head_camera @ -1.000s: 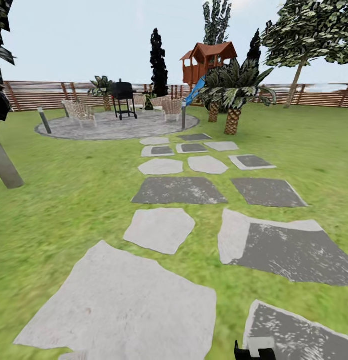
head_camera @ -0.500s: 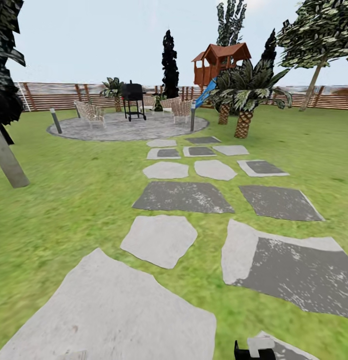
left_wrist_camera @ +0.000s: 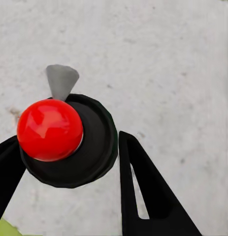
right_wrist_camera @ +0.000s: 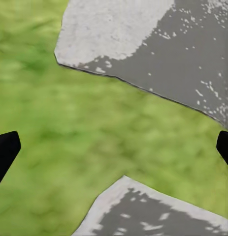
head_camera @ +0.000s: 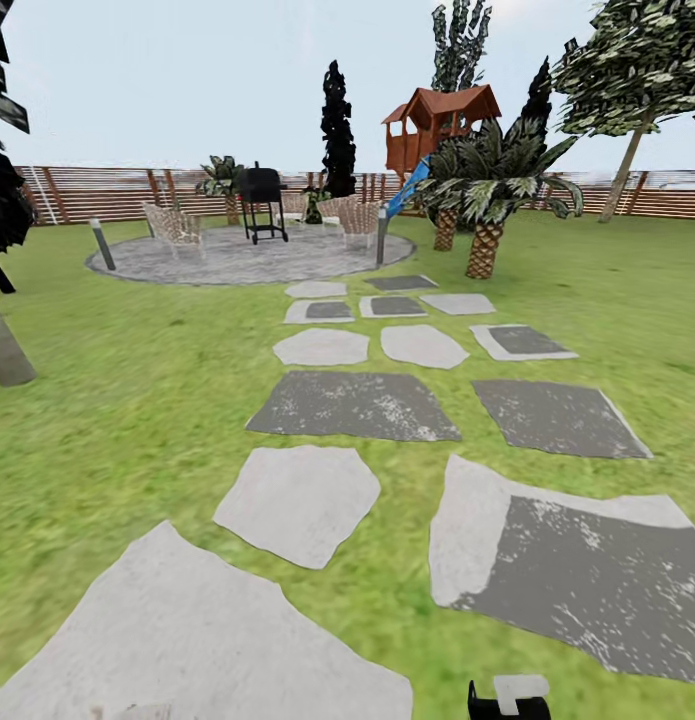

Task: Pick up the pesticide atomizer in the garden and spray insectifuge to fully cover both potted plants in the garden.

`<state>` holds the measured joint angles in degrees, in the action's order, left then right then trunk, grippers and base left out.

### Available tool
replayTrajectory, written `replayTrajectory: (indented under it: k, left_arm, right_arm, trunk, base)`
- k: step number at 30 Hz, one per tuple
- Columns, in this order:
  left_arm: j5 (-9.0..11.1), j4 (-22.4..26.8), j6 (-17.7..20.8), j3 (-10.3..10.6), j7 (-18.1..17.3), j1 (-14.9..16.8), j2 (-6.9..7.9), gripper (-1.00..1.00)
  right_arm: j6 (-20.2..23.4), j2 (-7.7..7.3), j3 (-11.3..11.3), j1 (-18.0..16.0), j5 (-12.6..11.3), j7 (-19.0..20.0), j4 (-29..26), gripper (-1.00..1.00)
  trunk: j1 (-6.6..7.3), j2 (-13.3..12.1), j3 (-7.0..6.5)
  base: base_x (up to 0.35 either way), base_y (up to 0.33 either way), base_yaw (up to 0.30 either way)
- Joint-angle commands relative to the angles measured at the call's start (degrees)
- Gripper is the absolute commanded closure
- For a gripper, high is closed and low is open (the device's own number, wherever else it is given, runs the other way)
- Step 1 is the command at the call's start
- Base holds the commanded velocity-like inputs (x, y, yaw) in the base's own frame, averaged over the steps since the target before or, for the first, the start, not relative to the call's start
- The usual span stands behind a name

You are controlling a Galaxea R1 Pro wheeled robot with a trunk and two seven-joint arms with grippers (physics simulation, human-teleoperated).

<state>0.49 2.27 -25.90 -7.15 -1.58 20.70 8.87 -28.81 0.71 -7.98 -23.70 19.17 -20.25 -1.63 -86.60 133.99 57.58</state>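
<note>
The left hand (left_wrist_camera: 69,162) grasps the pesticide atomizer (left_wrist_camera: 69,140): seen from above along the fingers, it is a round black body topped by a glossy red ball, with a small grey pointed nozzle sticking out from under the ball. One black finger (left_wrist_camera: 148,191) presses its side and the other shows at the opposite edge, with a pale grey stepping stone (left_wrist_camera: 158,64) beneath.

The right hand (right_wrist_camera: 114,152) is released, its two black fingertips spread wide at opposite edges of its wrist view, over lawn (right_wrist_camera: 94,132) between two grey stones.

In the head view the garden (head_camera: 117,400) stretches ahead: a path of light and dark grey stepping stones (head_camera: 352,405) runs far to a mottled grey paved round (head_camera: 237,262) carrying a black grill (head_camera: 260,200) and wicker chairs (head_camera: 174,226). To its right stand scaly-trunked palms (head_camera: 487,190) and a red-brown playhouse (head_camera: 442,120) with a blue slide. A brown slatted fence (head_camera: 97,192) closes the far side.
</note>
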Motion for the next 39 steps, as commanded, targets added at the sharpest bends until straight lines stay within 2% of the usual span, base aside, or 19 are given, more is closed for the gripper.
replayTrajectory:
  k: [1,9,16,20,39]
  left_arm:
    - [0.0,0.0,-0.2,-0.3,-0.1,0.0,0.01,1.0]
    - [0.0,-0.1,-0.2,-0.2,-0.2,0.0,0.01,1.0]
    - [0.0,-0.1,-0.5,-0.3,-0.2,0.0,0.15,1.0]
    - [0.0,0.0,-0.6,-0.3,-0.2,-0.4,0.13,1.0]
    - [0.1,0.0,-0.6,-0.3,-0.2,-0.6,0.1,1.0]
  right_arm:
    - [-0.1,0.04,-0.5,0.0,0.6,-0.2,0.0,-1.0]
    - [-0.1,-0.01,-0.5,0.0,0.6,-0.2,0.0,-1.0]
    - [-0.4,-0.31,-0.5,0.0,0.5,-0.2,0.0,-1.0]
    - [-3.0,-0.15,-0.5,0.0,0.4,-0.2,0.0,-1.0]
    - [-3.1,-0.01,-0.5,0.0,0.4,-0.2,0.0,-1.0]
  trunk:
    - [-0.02,0.0,0.05]
    - [-0.02,0.0,0.05]
    - [-0.02,0.0,0.05]
    - [-0.02,0.0,0.05]
    - [-0.02,0.0,0.05]
  base:
    - [0.286,-0.2,0.0]
    - [0.301,-0.145,0.0]
    - [0.337,-0.007,0.0]
    - [0.338,0.0,0.0]
    - [0.339,0.0,0.0]
